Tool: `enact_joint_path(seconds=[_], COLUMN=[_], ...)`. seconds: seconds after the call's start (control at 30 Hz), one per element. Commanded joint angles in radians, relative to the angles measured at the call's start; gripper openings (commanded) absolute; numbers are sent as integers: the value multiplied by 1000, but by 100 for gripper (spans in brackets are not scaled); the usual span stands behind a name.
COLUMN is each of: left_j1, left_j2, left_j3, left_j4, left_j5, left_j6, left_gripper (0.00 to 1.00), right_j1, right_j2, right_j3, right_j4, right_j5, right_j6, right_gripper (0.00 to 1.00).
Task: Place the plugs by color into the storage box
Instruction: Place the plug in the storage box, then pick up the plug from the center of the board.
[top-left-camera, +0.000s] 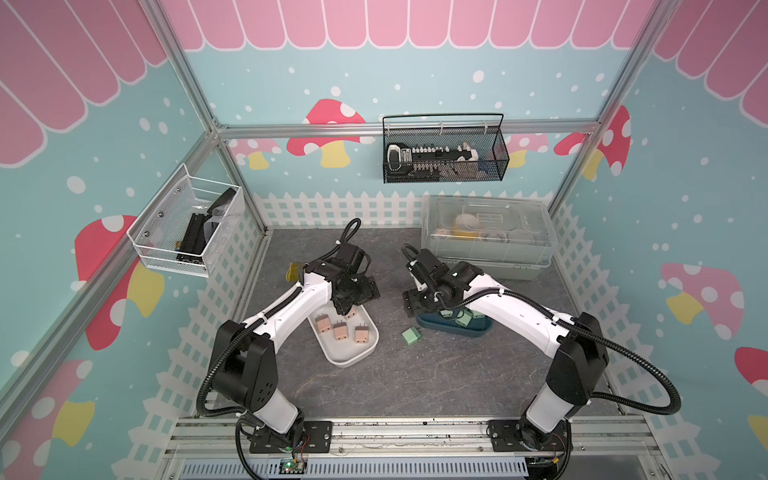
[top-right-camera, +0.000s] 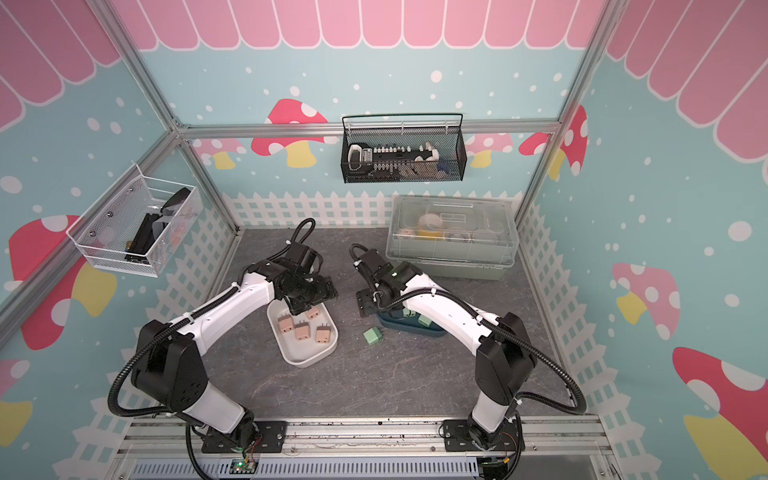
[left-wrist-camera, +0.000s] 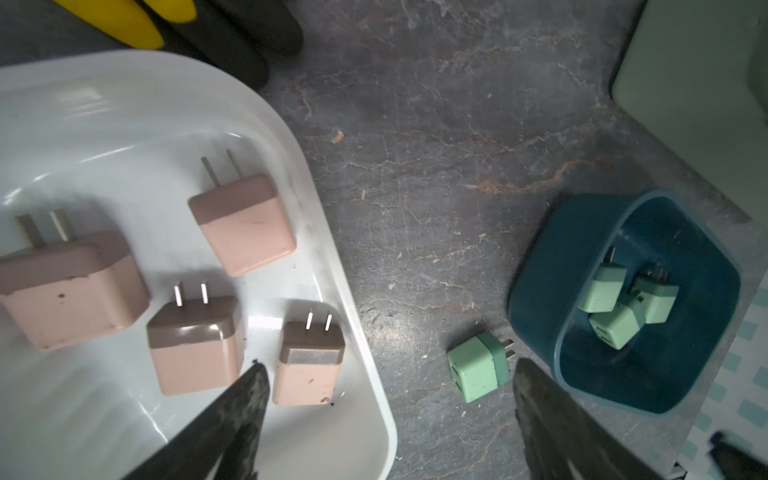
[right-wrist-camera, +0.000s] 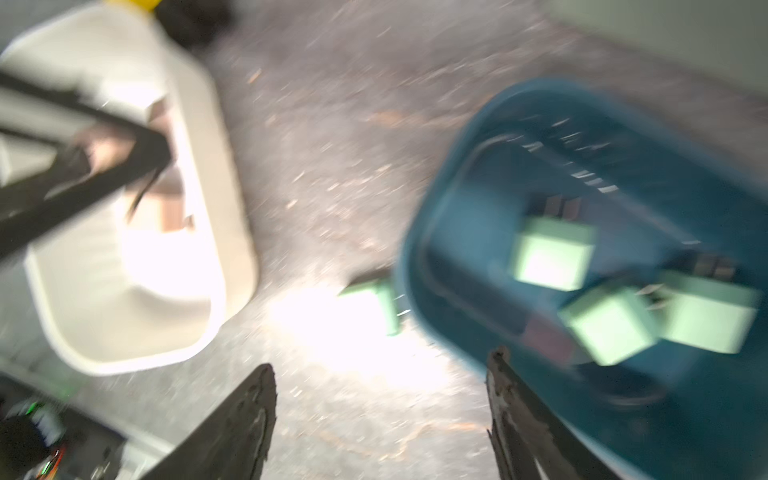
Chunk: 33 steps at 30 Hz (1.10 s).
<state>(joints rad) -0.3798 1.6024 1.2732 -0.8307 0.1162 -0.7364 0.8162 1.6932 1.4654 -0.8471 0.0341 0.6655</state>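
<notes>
Grey stone-look table (top-left-camera: 415, 374): white tray (left-wrist-camera: 320, 232), left of middle, four peach-pink plugs (left-wrist-camera: 245, 224); teal tray (left-wrist-camera: 540, 266), just right of middle, partly arm-covered in both top views, three mint-green plugs (left-wrist-camera: 602, 291) visible; fourth green plug (left-wrist-camera: 478, 368) on table beside it. Left gripper (left-wrist-camera: 390, 365) and right gripper (right-wrist-camera: 382, 361) spread, empty; right wrist view blurred

Top views evenly lit, sharp. Right wrist view motion-blurred, glare on table (right-wrist-camera: 332, 324). Left wrist view sharp.
</notes>
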Motion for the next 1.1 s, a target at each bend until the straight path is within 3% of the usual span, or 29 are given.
enact_joint_path(seconds=[0.0, 0.37, 0.67, 1.07], left_j1=[45, 82, 94, 135], left_j2=[-46, -86, -105, -131], left_j3=[-26, -101, -123, -130], left_j4=[11, 11, 11, -1], left_j5=[-2, 14, 15, 27], left_j6=[1, 14, 23, 41], left_gripper=[89, 89, 88, 88], right_j1=[19, 45, 44, 43], right_j2=[-18, 128, 285, 448], right_j3=[-115, -164, -69, 193], right_j4=[31, 117, 127, 77], right_j5=[-46, -51, -36, -67], right_j6=[128, 155, 101, -1], right_gripper=[77, 78, 78, 78])
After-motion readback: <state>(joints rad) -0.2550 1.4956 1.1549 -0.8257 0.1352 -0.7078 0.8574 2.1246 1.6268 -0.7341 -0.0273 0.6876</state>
